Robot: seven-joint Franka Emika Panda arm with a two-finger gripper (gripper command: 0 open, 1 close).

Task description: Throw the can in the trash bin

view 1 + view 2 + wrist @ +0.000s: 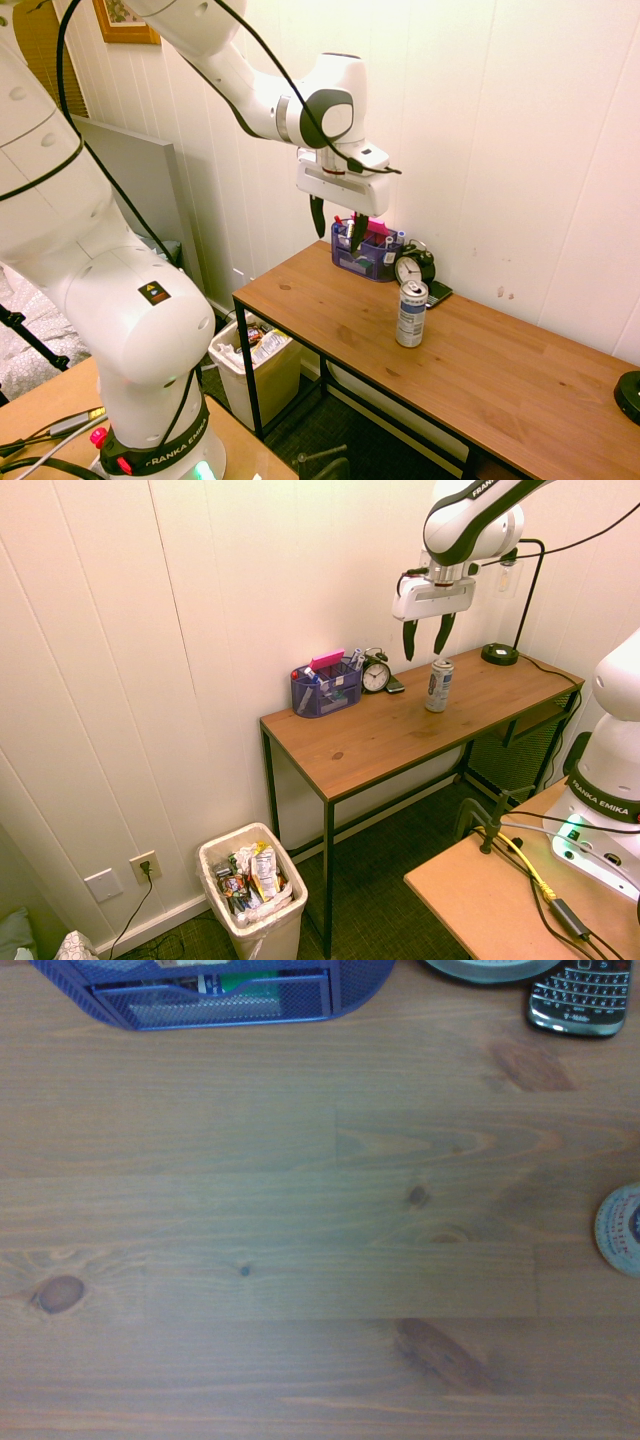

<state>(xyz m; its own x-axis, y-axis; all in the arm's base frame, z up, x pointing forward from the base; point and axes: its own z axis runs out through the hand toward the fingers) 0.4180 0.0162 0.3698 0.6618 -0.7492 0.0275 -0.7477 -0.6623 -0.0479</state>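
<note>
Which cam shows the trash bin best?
Second exterior view: most of the trash bin shows, its bottom cut off by the picture's edge, open top and contents visible. First exterior view shows it partly hidden behind the table leg. The wrist view misses it.

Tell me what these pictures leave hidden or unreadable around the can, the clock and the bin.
- Tall slim metal can with white-grey label: print too small in both exterior views; the wrist view's edge cuts off all but part of its top.
- Black alarm clock: can overlaps its lower part, first exterior view.
- Cream-white plastic trash bin: table leg and tabletop partly hide it, first exterior view.
- Black keypad phone: keys blurred.
</note>
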